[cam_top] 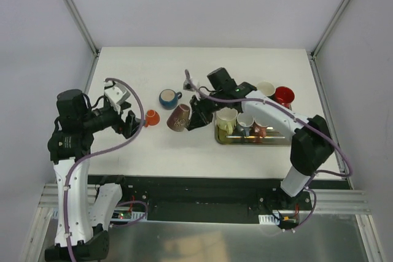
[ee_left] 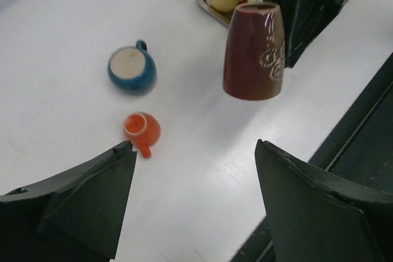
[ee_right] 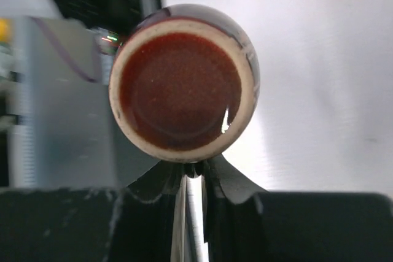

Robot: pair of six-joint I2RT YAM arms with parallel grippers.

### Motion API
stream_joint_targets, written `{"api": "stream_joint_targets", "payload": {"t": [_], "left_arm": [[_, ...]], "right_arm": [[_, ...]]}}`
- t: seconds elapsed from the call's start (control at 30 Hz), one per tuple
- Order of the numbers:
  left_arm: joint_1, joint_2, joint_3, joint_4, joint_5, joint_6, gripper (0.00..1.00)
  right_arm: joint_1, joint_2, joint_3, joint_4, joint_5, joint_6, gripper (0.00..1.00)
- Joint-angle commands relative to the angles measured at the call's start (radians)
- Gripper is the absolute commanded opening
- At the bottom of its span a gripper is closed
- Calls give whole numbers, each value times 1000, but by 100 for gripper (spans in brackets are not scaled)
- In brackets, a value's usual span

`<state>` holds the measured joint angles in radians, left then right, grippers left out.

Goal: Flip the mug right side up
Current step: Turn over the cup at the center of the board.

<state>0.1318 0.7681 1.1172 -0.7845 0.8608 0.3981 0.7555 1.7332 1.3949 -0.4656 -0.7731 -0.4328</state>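
Brown mug (cam_top: pixel 178 118) lies near the middle of the white table (cam_top: pixel 153 151) in the overhead view, tipped so its length runs from 7 to 1 o'clock. The right gripper (cam_top: pixel 196 115) meets it from 3 o'clock, and a steel tray (cam_top: pixel 249 140) of upright cups lies further out the same way. A small orange cup (cam_top: pixel 151 118) sits at the mug's 9 o'clock and a blue mug (cam_top: pixel 168 97) at its 11 o'clock. The left gripper (cam_top: pixel 129 124) hangs beyond the orange cup, touching nothing.

From the left wrist, that arm's own fingers (ee_left: pixel 92 207) stand wide apart with nothing between them. The brown mug shows at 1 o'clock in the frame, tilted, its pale-rimmed end toward the tray. A soft shadow below suggests it is off the table, though that is not certain.

From the right wrist, one round end of the mug fills the centre, a cream ring around red-brown; mouth or foot, I cannot tell. The fingers are pressed together at its 6 o'clock, clamped on its lower edge; handle or wall is hidden.

As I judge it, the grasp is made and the turn is only partway. Bringing the mouth upward, passing the mug to the left gripper and letting go remain.
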Motion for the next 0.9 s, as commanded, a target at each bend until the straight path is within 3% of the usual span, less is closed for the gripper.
{"api": "stream_joint_targets", "payload": {"t": [0.0,0.1,0.13,0.47,0.63,0.87], "left_arm": [[-27,-61,17,108,155,431,81],[-67,-89,-22,209,145,591,81],[-80,-84,-26,246,145,603,81],[-452,-20,-49,332,8,699,74],[-619,20,-60,364,-138,761,71],[-800,62,-154,608,-318,821,56]], "right_arm": [[-86,-109,-3,98,-426,390,0],[-137,-138,-111,448,-525,809,0],[-145,-145,-123,459,-537,831,0],[-148,-211,-137,475,-574,830,0],[-148,-234,-151,472,-578,832,0],[-148,-258,-188,469,-577,830,0]]}}
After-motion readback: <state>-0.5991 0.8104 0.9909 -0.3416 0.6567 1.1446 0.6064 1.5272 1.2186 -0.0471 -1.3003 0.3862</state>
